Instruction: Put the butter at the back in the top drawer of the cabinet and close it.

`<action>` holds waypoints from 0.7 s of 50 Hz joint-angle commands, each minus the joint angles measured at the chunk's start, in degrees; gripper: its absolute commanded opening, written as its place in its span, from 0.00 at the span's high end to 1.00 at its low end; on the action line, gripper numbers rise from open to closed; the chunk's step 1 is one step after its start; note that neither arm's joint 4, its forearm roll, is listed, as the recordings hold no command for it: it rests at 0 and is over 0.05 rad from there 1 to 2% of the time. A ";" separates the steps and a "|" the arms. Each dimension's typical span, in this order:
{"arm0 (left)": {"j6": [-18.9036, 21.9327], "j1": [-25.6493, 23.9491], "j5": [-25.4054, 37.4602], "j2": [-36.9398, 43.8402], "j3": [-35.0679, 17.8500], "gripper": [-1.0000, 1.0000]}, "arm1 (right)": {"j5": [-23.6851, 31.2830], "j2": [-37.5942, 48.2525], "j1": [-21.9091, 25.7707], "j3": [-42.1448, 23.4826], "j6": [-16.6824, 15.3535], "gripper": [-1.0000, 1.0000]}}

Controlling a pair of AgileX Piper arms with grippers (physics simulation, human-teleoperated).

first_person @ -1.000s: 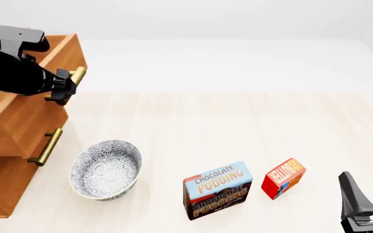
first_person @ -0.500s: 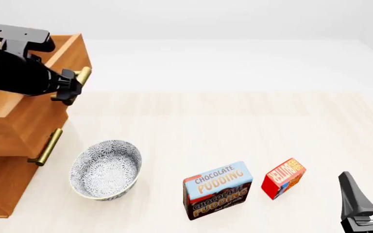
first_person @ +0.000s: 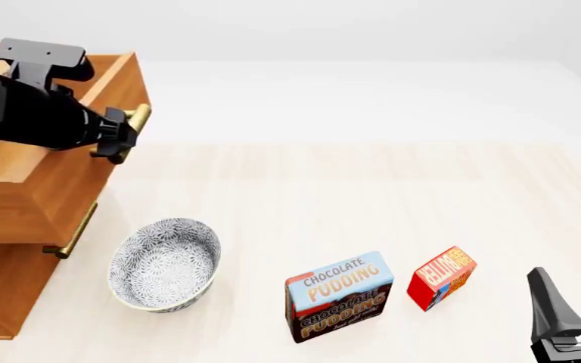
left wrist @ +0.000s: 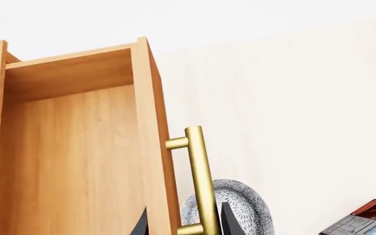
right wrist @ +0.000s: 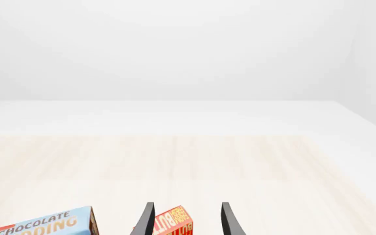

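Two arms: your left gripper (first_person: pixel 121 141), at 10 o'clock, is clamping the top drawer (first_person: pixel 88 162) handle (left wrist: pixel 199 178) to open it for loading. Right gripper (first_person: pixel 573 299), at 4 o'clock, is waiting w/ fingers parted, empty, beside the butter (first_person: pixel 441 277).

glossy black left arm (first_person: pixel 18 113) — dark, seemingly tapered fingers (right wrist: pixel 147 219).

The cabinet (first_person: pixel 8 257) stood at the counter's (first_person: pixel 371 189) left edge, its top drawer (first_person: pixel 58 174) pulled out toward the right. Just right of the cabinet sat the bowl (first_person: pixel 164 265). Further right stood the pudding box (first_person: pixel 338 296), and the butter (first_person: pixel 441 277) was just beside it, on its right.
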 commanded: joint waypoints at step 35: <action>4.93 -8.47 1.11 -3.56 4.54 0.00 | 0.00 0.00 0.00 0.00 0.00 0.00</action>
